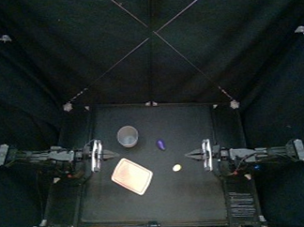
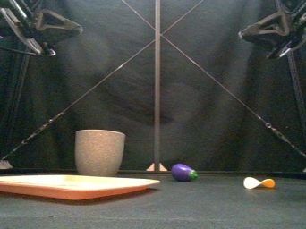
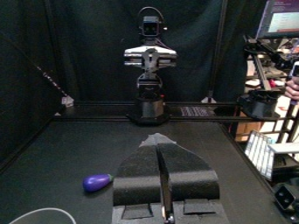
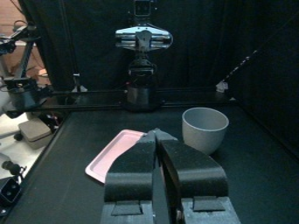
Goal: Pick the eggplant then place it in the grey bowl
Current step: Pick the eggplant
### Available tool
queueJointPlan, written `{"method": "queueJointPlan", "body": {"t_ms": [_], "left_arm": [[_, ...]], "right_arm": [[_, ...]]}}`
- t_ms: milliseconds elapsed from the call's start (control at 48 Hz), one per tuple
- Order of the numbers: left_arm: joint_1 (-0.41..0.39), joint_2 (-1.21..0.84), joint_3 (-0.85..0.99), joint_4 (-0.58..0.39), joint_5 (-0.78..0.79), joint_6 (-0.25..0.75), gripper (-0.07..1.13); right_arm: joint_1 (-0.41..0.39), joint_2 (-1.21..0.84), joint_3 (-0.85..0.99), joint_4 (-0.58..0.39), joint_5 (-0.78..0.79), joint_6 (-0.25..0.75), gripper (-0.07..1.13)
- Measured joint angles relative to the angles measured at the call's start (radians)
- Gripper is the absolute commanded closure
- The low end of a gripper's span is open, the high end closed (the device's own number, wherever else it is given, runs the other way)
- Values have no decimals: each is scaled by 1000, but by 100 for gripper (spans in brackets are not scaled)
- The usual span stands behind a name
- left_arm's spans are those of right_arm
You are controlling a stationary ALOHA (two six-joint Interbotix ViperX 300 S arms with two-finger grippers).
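eggplant (image 1: 161, 143) mid-table, apart from grey bowl (image 1: 127, 136) | left tool (image 3: 163, 145), right tool (image 4: 162, 140) pressed together at side edges

The top view looks down from high above, tilted toward the back curtain. The table (image 1: 193, 119) fills the frame's lower half, and everything on it looks small. The front view sits at table height at the front edge and faces level toward the back. In it the grey speckled cup (image 2: 100, 152), pink tray (image 2: 72, 185) and eggplant (image 2: 183, 172) stand near and large along the bottom. The left wrist view looks across the table to the right arm (image 3: 149, 61) and shares the eggplant, at lower left. The right wrist view faces the left arm (image 4: 142, 44) and shares cup and tray at mid-frame.
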Motion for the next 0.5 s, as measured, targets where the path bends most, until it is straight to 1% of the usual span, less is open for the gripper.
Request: {"method": "queueJointPlan", "body": {"t_ms": [42, 125, 271, 333, 396, 500], "left_arm": [[2, 0, 0, 6, 0, 5, 112], [2, 0, 0, 12, 0, 5, 109], [3, 0, 0, 25, 2, 5, 108], [5, 0, 0, 34, 2, 5, 108], [6, 0, 0, 44, 2, 5, 108], [6, 0, 0, 58, 2, 5, 108]], "right_arm": [[-8, 5, -2, 11, 0, 0, 105], [-32, 38, -15, 74, 0, 40, 100], [-98, 170, -58, 265, 23, 129, 99], [-137, 245, -77, 325, 51, 144, 98], [-176, 331, -100, 351, 81, 147, 96], [-222, 437, -141, 344, 132, 141, 88]]}}
